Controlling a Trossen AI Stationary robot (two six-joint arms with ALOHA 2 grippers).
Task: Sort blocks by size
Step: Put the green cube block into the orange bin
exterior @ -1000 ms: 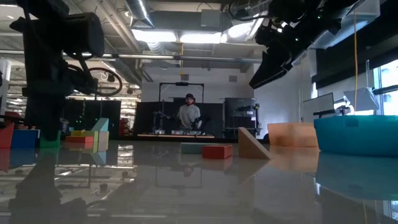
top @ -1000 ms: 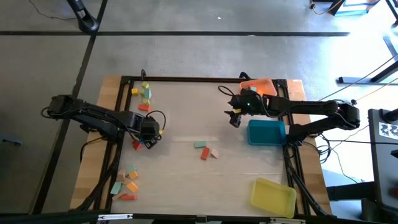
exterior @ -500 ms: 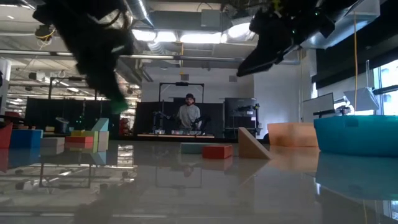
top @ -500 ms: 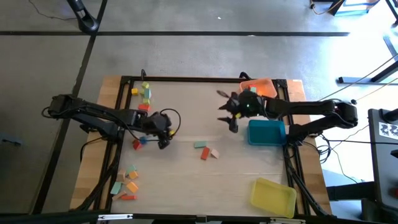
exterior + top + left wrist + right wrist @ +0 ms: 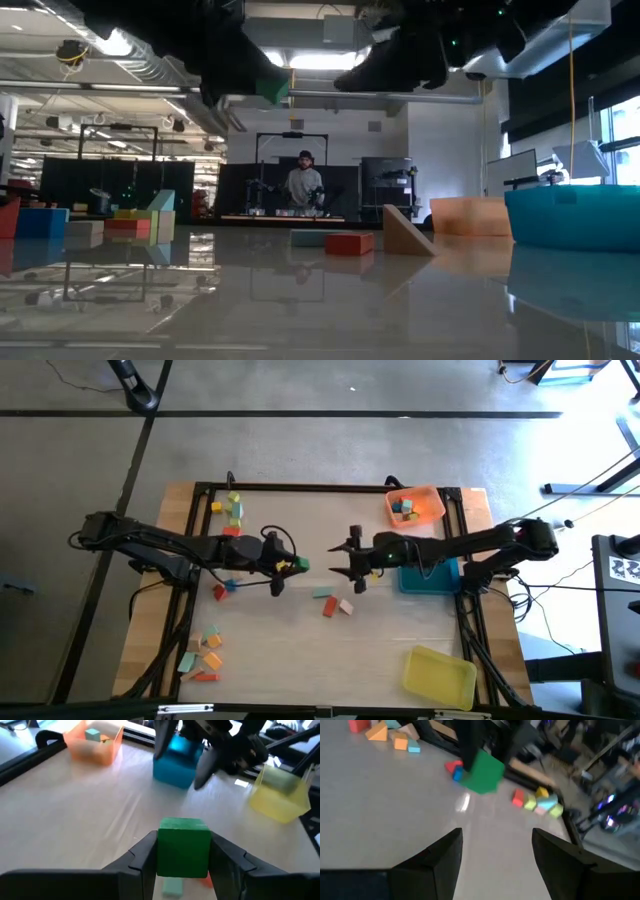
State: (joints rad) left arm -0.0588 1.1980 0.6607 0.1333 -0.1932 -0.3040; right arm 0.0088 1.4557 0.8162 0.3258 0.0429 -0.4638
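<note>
A green block [image 5: 183, 847], a cube, hangs over the table's middle with my left gripper [image 5: 292, 566] shut on it; the low view shows it high above the tabletop [image 5: 270, 90]. My right gripper [image 5: 340, 559] stands open just to its right, facing it, with nothing between its fingers [image 5: 495, 850]. A teal block [image 5: 322, 593], a red one [image 5: 329, 609] and a tan wedge [image 5: 345, 605] lie flat on the table below them. My left gripper pinches the green cube by two opposite side faces [image 5: 162, 851], one finger on each. The fingers come from the table's left, nearly level and slanting a little down. The cube is lifted clear of the table and sits upright between the fingertips.
Block clusters lie at the far left [image 5: 233, 510] and near left [image 5: 205, 658], with a red and a blue piece [image 5: 222, 590] between them. An orange tray [image 5: 432, 495] holding blocks, a blue tray [image 5: 430, 575] and a yellow tray [image 5: 440, 675] line the right side.
My left gripper has lifted the green block off the table at the left, carried it up and toward the table's middle, and tipped from pointing down to nearly level. My right gripper has moved from beside the orange tray toward the middle and tipped up toward level, staying open.
</note>
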